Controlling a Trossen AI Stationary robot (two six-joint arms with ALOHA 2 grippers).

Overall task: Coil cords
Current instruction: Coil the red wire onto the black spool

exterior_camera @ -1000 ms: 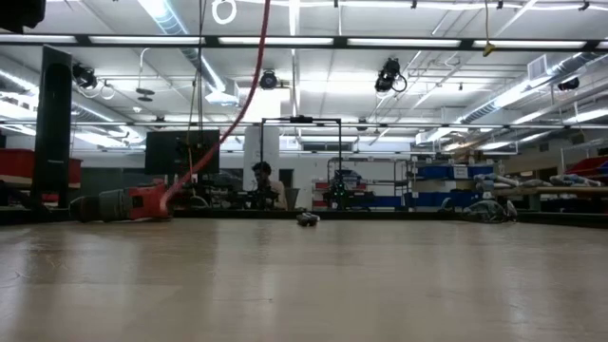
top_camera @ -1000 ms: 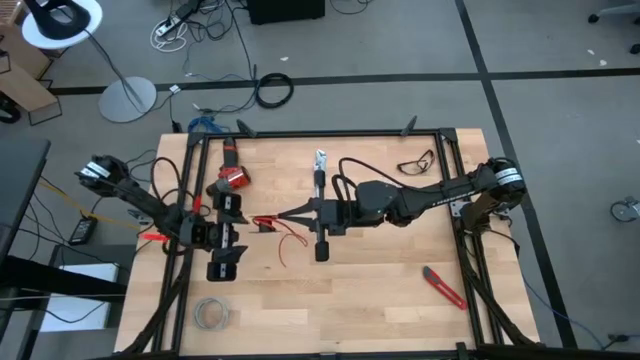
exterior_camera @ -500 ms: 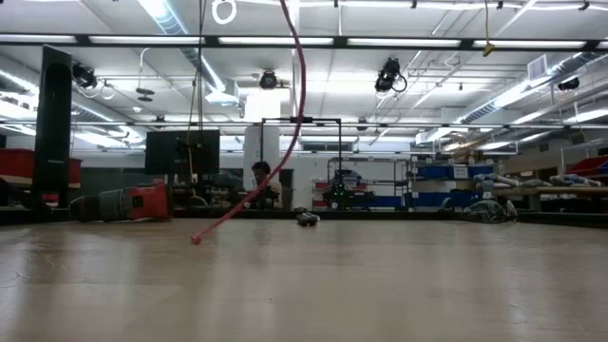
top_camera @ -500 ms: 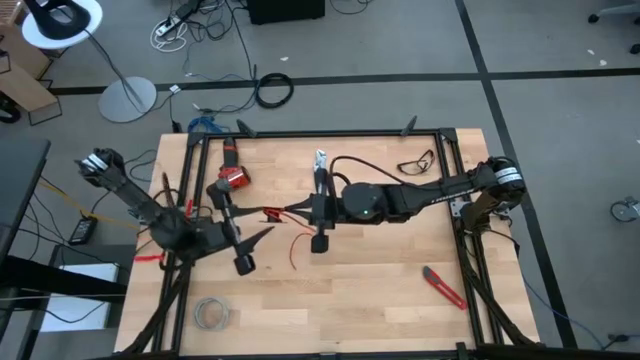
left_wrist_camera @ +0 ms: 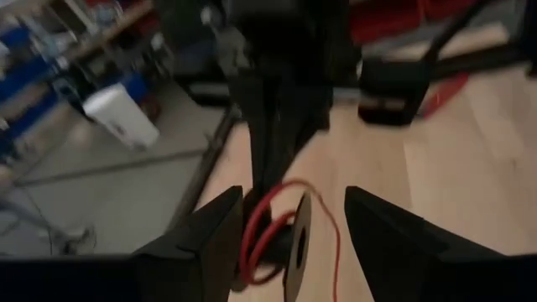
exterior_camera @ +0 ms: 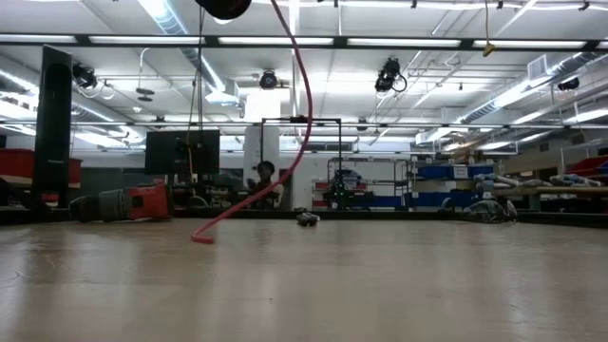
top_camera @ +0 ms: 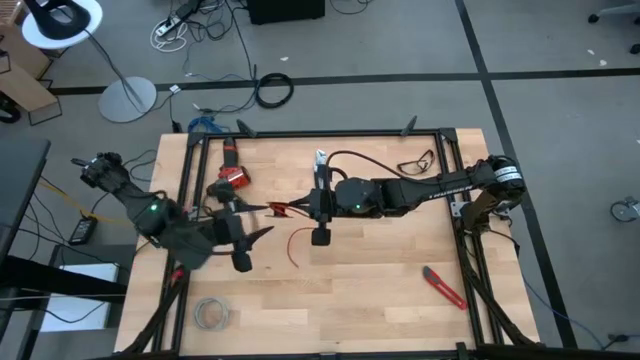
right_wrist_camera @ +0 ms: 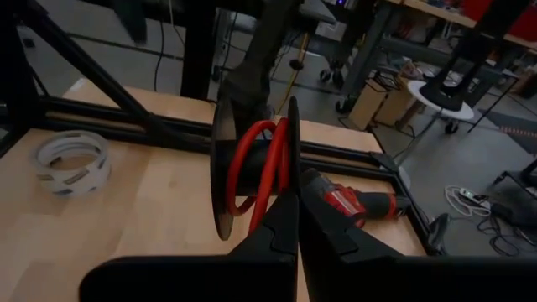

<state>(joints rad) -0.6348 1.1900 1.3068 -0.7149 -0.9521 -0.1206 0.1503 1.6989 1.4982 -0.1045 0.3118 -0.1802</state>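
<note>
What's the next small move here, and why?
Probably another wrap: right gripper is shut on the rim of the red wire's spool, the tail touches the table, and the open left gripper faces it.

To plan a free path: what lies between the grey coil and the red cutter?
Nothing: the high view shows only bare table between the grey coil and the red cutter.

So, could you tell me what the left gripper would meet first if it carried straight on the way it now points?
Most likely the red wire on its spool, which the right gripper holds directly ahead of the open left gripper. The wire's loops look nearest, though depth is hard to judge from these views.
</note>
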